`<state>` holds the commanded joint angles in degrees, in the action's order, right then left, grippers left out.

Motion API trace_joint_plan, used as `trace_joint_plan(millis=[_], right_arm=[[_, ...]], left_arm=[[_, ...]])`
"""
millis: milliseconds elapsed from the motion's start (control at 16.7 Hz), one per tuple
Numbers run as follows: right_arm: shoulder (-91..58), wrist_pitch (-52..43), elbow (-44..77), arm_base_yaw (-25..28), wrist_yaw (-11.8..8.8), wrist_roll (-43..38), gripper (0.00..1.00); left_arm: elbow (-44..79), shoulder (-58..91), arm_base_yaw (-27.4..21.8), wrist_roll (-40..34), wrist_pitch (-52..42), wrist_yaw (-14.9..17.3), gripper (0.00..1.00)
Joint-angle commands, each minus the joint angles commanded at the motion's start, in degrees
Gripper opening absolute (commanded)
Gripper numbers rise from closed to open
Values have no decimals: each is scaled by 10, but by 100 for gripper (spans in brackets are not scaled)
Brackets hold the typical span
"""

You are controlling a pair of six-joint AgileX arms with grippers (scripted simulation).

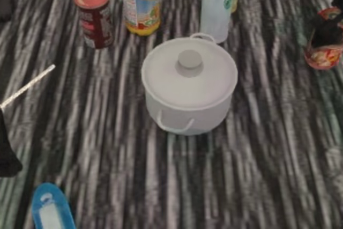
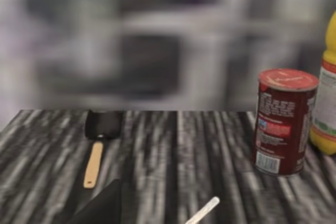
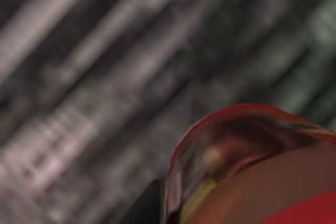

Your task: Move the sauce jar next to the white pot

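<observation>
At the near edge of the worktop, at its left, lies a blue object; just above it the left pincer sits parked at the left border, and whether it is spread or pressed together I cannot tell. A thin white stick lies near it.

In the middle stands the white pot, lid on, 2 loop handles showing.

Farther back, at the right edge, the right pincer is at the sauce jar; the jar looks tilted and seems to be pinched, with its body showing in the lower right corner of the right wrist view, though the fingers themselves are mostly hidden. The jar is well apart from the pot.

Along the far edge stand a dark-red can, a yellow bottle and a pale bottle; a spatula shows in the left wrist view.

Risks, as I judge them: the tilted jar may slip during the carry if the hold is shallow; a low path may knock the pale bottle or strike the pot's handle; setting it down tilted may topple it.
</observation>
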<state>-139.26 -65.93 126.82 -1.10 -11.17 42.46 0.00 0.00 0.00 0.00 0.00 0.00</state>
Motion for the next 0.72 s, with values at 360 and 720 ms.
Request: trace_joint_plan(millis=[360, 720], right_arm=[[190, -17, -165, 3, -2, 1, 0], [223, -22, -198, 4, -3, 2, 0]], left_arm=[[0, 0, 0, 0, 0, 0, 100], [0, 0, 0, 0, 0, 0, 100]])
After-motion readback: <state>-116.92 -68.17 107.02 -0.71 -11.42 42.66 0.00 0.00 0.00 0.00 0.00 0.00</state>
